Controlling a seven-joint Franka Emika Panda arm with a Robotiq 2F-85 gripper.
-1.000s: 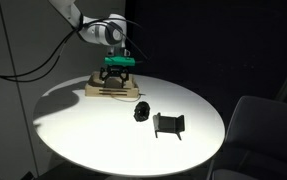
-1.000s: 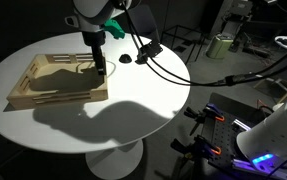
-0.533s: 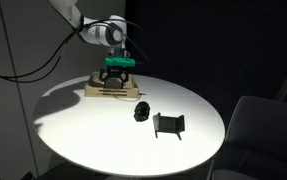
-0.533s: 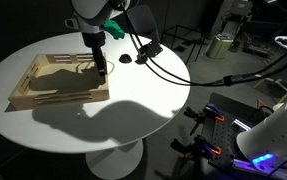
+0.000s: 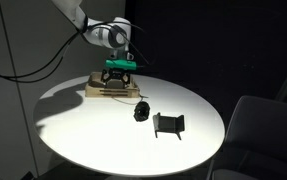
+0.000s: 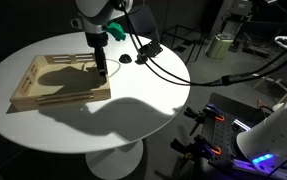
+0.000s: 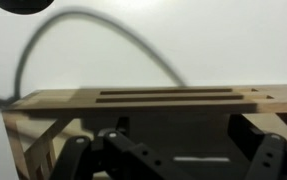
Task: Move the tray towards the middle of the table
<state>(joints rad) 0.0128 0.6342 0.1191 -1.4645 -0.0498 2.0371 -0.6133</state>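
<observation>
Found the tray (image 5: 111, 90) lying flat on the table (image 5: 83, 135), close to the table's edge and reaching nearly to the table's middle. Saw the same placing on the table in both exterior views.

Noted the gripper (image 6: 101, 72) pointing straight down at the table, tips lowered inside the tray beside one rim. Checked the wrist view: jaws spread wide, the gripper (image 7: 173, 160) low in the picture, bare tray floor between the fingers, and a slotted rim of the tray (image 7: 143, 100) straight ahead. Saw nothing clamped. Could not confirm whether a finger touches the rim (tips partly out of view).

Also logged on the table, nearer the table's middle than the tray: a black lump (image 5: 140, 112) and a black stand (image 5: 168, 124), both apart from the tray.

Handling, judged from appearance only:
- Thin light wood with slatted walls, so probably light and stiff. Expected to move as one piece with no flexing.
- Smooth table top. Expected to slide easily under a sideways push and to swivel if pushed off-centre.
- Low rims. Offer little height to bear against, so keep the tips down near the tray floor.
- Best hold: pinch a rim near its midpoint, or press from inside against the rim facing the table's middle.
- Risk: tipping if lifted by one rim alone. Prefer dragging across the table, watching for the lump and stand toward the table's middle.
</observation>
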